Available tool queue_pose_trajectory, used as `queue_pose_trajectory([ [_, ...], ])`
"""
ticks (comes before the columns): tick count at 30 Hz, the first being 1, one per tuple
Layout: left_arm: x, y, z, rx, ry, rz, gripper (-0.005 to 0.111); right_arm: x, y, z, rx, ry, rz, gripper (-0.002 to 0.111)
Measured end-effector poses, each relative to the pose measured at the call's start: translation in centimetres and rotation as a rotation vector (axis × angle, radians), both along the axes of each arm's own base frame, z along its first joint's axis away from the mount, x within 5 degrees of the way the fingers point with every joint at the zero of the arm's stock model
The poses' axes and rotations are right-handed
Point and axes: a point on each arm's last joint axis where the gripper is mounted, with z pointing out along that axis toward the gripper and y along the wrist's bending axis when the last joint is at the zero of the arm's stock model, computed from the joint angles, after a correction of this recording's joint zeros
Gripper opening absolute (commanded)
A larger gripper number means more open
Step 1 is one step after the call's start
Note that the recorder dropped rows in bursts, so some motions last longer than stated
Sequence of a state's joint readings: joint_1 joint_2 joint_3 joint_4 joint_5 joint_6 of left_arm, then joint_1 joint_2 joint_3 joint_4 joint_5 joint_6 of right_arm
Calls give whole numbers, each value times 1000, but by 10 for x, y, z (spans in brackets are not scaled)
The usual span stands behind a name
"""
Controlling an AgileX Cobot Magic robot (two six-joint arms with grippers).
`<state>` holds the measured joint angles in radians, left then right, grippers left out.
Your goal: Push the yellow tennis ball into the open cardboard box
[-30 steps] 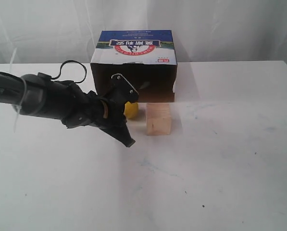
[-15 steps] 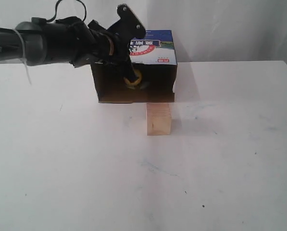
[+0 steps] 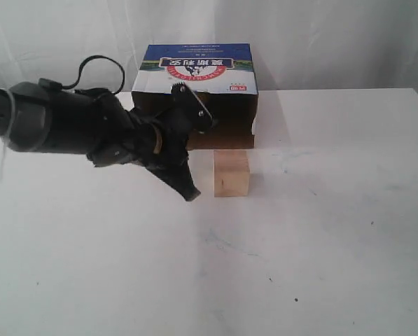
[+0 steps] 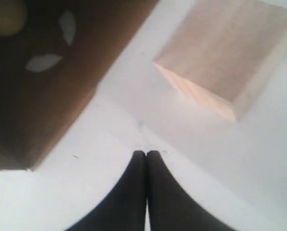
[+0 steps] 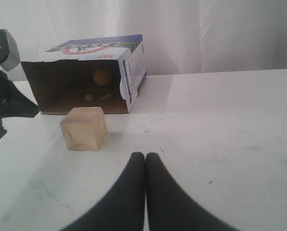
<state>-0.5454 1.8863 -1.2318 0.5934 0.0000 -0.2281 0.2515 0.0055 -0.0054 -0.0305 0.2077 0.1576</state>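
The yellow tennis ball (image 5: 102, 76) lies deep inside the open cardboard box (image 5: 132, 67), against its dark back wall; it also shows dimly as the ball (image 4: 6, 17) in the left wrist view. In the exterior view my left arm hides it. The box (image 3: 198, 64) stands at the back of the table with its printed top up. My left gripper (image 3: 189, 194) (image 4: 146, 152) is shut and empty, its tip low over the table before the box mouth, just left of the wooden cube. My right gripper (image 5: 145, 155) is shut and empty, well in front of the box.
A pale wooden cube (image 3: 231, 173) (image 5: 84, 128) (image 4: 225, 57) stands on the white table (image 3: 321, 231) just in front of the box's right half. A white curtain hangs behind. The left arm's black body (image 3: 68, 129) reaches in from the left.
The ball went from in front of the box to inside it. My left arm swung up over the box, then came back down to the table left of the cube.
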Motion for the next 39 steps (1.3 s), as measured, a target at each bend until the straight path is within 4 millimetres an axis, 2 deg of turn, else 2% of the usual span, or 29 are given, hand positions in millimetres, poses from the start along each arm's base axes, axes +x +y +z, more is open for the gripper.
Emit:
queue_pose_trajectory([
  [6, -51, 10, -3, -165, 53, 15, 0, 0, 0, 0, 0, 0, 0, 0],
  [11, -95, 33, -4, -288, 53, 45, 0, 0, 0, 0, 8, 2, -1, 0],
  [18, -143, 63, -10, -308, 69, 59, 0, 0, 0, 0, 16, 4, -2, 0],
  [23, -160, 75, -21, -322, 119, 114, 0, 0, 0, 0, 16, 4, -2, 0],
  [27, -165, 79, -20, -350, 127, 147, 0, 0, 0, 0, 16, 4, -2, 0],
  [39, -186, 93, 12, -458, 6, 131, 0, 0, 0, 0, 16, 4, -2, 0],
])
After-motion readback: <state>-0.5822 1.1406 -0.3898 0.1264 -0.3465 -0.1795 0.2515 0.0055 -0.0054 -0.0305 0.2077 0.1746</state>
